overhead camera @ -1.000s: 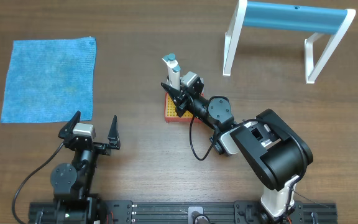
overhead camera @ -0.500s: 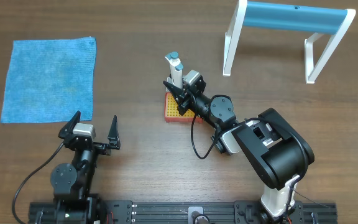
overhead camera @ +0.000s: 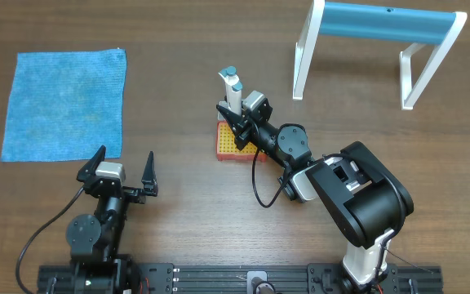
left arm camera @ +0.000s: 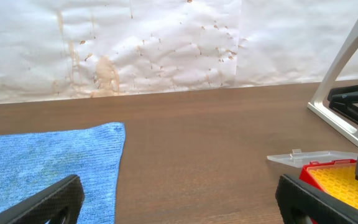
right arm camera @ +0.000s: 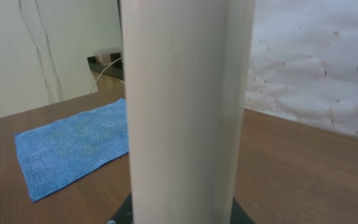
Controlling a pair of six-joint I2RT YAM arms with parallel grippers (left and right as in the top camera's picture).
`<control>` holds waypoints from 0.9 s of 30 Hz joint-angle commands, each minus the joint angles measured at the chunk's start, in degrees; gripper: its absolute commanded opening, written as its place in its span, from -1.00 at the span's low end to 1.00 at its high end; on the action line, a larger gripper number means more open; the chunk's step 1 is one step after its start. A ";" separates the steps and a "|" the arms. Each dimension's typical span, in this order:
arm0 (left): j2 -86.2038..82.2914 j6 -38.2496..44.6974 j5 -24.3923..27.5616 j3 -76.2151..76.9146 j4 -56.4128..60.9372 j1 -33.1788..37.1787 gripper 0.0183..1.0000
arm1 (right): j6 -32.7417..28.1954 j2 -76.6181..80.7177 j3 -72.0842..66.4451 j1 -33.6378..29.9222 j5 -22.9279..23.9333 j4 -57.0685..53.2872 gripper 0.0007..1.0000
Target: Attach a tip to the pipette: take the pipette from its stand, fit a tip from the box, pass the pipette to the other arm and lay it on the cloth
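The right gripper [overhead camera: 230, 114], clamped on the pipette [overhead camera: 232, 84], still has it over the tip box [overhead camera: 228, 147] at the desk's [overhead camera: 186, 237] middle — pressing seems over (tip itself unclear). Handover comes next, I'd say.

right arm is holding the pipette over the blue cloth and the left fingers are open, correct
No. The right gripper holds the pipette over the tip box, not the blue cloth, as the top view shows. The left gripper does have its fingers open.
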 commanded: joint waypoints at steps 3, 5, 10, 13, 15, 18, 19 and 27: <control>-0.26 -0.31 0.20 -0.13 -0.28 -0.20 0.99 | 0.42 0.22 0.11 -0.31 -0.72 0.24 -0.84; -0.26 -0.31 0.20 -0.13 -0.28 -0.20 0.99 | 0.42 0.22 -0.02 -0.31 -0.72 0.26 -0.84; -0.26 -0.31 0.22 -0.13 -0.28 -0.20 0.99 | 0.42 0.22 -0.17 -0.31 -0.72 0.31 -0.84; -0.26 -0.31 0.20 -0.13 -0.28 -0.20 0.99 | 0.42 0.22 -0.24 -0.31 -0.72 0.26 -0.84; -0.26 -0.31 0.20 -0.13 -0.28 -0.20 0.99 | 0.44 0.22 -0.35 -0.28 -0.83 0.26 -0.84; -0.26 -0.31 0.20 -0.13 -0.28 -0.20 0.99 | 0.44 0.22 -0.63 -0.28 -0.96 0.28 -0.84; -0.26 -0.31 0.20 -0.13 -0.28 -0.20 0.99 | 0.44 0.22 -0.70 -0.20 -0.94 0.28 -0.84; -0.26 -0.31 0.20 -0.13 -0.28 -0.20 0.99 | 0.44 0.22 -0.72 0.07 -0.96 0.31 -0.84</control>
